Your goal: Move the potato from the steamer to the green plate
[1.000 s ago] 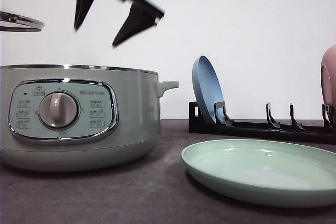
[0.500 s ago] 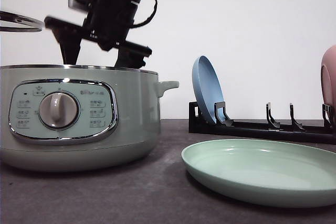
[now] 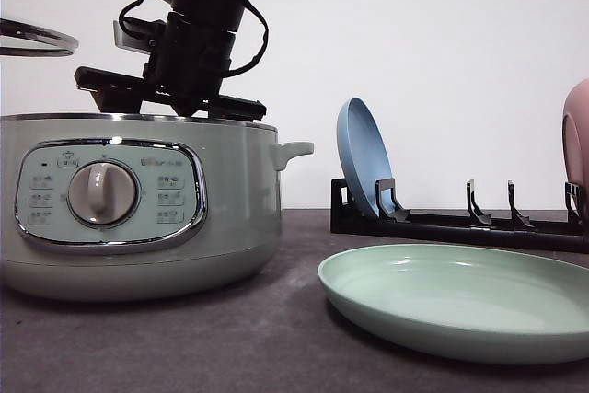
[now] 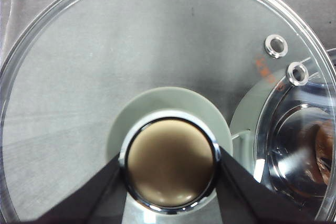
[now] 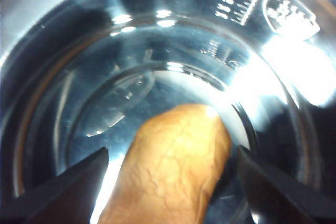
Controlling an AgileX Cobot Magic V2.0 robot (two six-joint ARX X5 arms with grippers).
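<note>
Since 1 second earlier the right gripper [image 5: 168, 182] had dropped into the steamer [image 3: 138, 200], fingers [image 5: 68, 182] spread astride the potato [image 5: 173, 166], whose wrinkled skin might slip if pinched off-centre.

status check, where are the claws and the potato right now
Right claw open, down inside steamer, straddling potato. Left claw shut on lid knob, lid held aside. Green plate free, nothing blocking.

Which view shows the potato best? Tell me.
The right wrist view: the potato lies between the open right gripper's fingers. The left wrist view catches a brownish sliver through the lid; in front, the steamer wall hides it.
</note>
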